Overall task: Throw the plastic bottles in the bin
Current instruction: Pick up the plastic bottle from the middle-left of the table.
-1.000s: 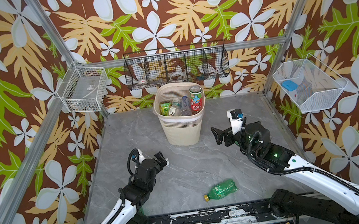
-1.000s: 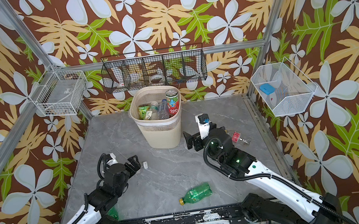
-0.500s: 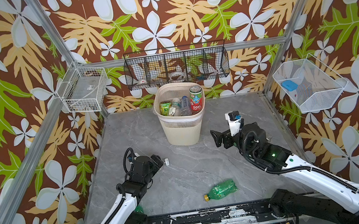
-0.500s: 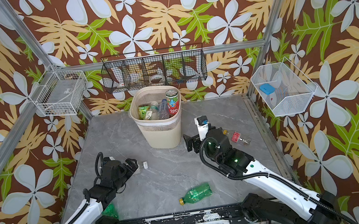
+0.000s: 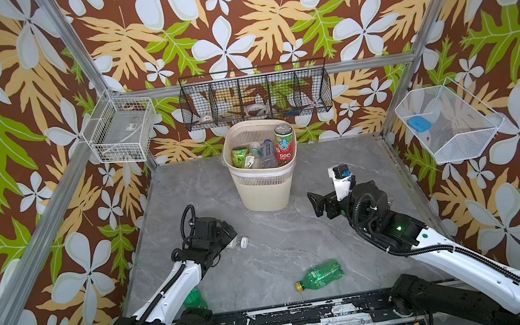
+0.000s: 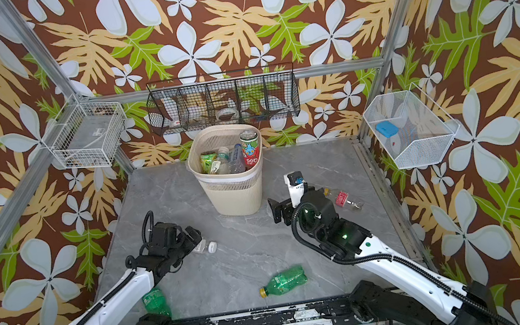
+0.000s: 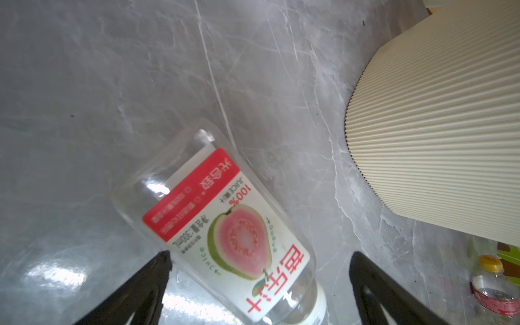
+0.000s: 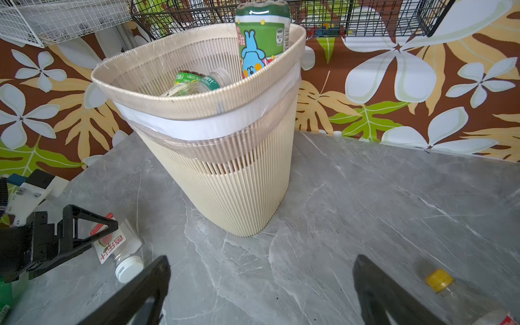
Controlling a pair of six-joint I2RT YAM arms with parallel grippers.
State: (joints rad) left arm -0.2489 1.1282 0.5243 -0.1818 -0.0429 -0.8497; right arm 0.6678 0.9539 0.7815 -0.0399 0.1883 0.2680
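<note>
The bin is partly filled; four bottles are not yet in.
The left tool, spread, straddles the guava juice bottle near the bin, no grip; the right tool is spread, empty. Two green bottles and a red-label bottle lie farther from the bin.

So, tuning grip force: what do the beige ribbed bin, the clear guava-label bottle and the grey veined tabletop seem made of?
Beige ribbed bin: probably moulded plastic, matte; fine ribs and slots.
Clear guava-label bottle: thin glossy plastic; table shows through, bright highlights.
Grey veined tabletop: marble look, soft reflections; stone or printed laminate, cannot tell.
</note>
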